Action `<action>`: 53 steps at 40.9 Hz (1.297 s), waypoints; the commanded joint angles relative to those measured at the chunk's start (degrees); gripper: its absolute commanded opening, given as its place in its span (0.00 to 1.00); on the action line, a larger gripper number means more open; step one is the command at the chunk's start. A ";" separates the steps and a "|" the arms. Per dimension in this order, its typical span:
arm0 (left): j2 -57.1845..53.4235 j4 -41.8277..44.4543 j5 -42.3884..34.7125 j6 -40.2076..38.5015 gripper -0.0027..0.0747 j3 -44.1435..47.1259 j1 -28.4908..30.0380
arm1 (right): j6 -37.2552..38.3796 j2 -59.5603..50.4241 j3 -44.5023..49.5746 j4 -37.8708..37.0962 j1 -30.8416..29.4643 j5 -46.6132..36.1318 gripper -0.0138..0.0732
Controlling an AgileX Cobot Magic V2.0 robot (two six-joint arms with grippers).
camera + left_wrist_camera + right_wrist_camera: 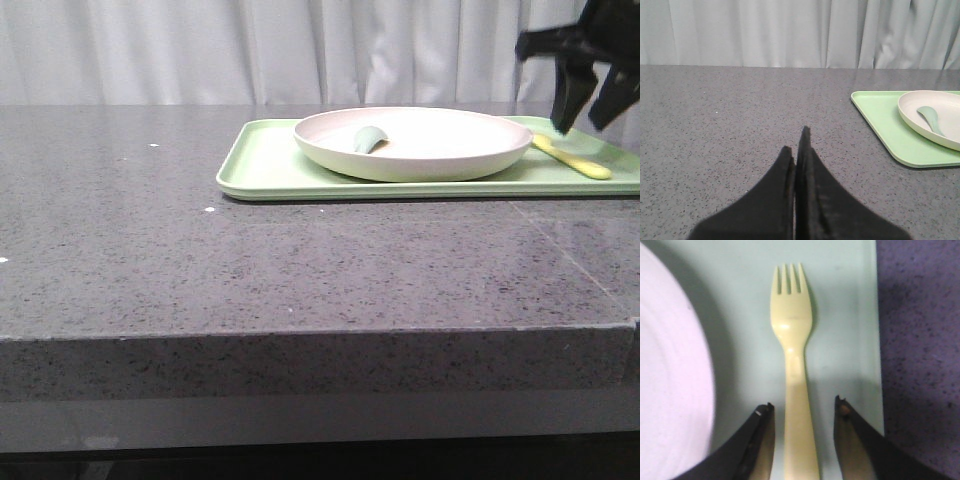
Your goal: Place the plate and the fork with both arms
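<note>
A pale-yellow fork (793,370) lies flat on the light-green tray (270,165), just beside the cream-white plate (440,150) and between it and the tray's right-hand edge, tines pointing away from the right wrist camera. The right gripper (804,415) hangs above it with its jaws spread and empty, one finger on each side of the handle. That straddling stance suggests either a fork just set down or a pinch about to be made; the frames alone do not settle which. In the front view the gripper sits well clear of the tray, so it touches nothing.

The plate rests on the tray and fills much of its middle, with a muted grey-green spoon-like utensil (369,139) lying inside it near the left rim.

The left gripper (799,150) is pressed closed on nothing, hovering well above bare grey stone countertop (300,270), well apart from the tray; it looks parked out of the way. Its tips do not touch the surface.
</note>
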 commanded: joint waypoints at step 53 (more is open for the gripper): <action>0.52 -0.21 -4.79 -0.64 0.01 -1.48 0.03 | -3.94 -75.02 59.95 -0.54 1.47 -29.33 0.08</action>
